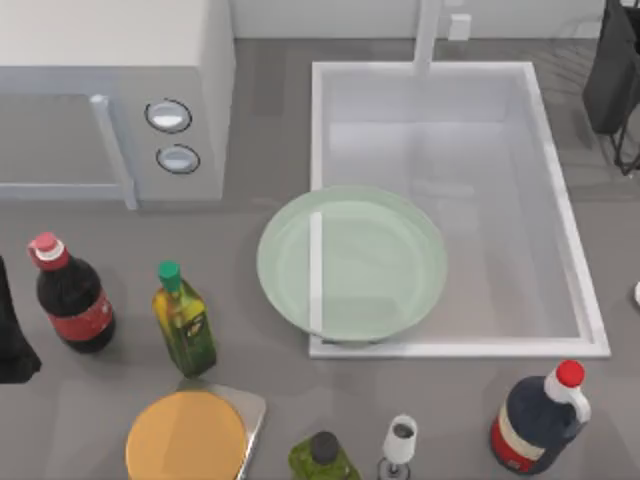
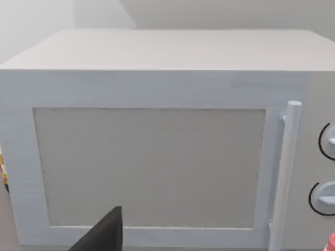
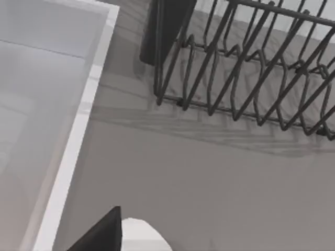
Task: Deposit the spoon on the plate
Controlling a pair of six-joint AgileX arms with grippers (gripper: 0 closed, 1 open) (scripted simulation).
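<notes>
Large round pale-green glassy plate overlaps sink rim, unloaded. White oval spoon bowl beside sink: light, rigid, slippery; grip thin handle. Finger state: cannot tell.

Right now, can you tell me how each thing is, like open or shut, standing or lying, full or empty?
Plate: flat across the sink's left rim, nothing on it.
Microwave: door shut.
Sink: basin bare.
Cola bottle: upright, red cap on.
Oil bottle: upright, green cap on.
Dark sauce bottle: capped.
</notes>
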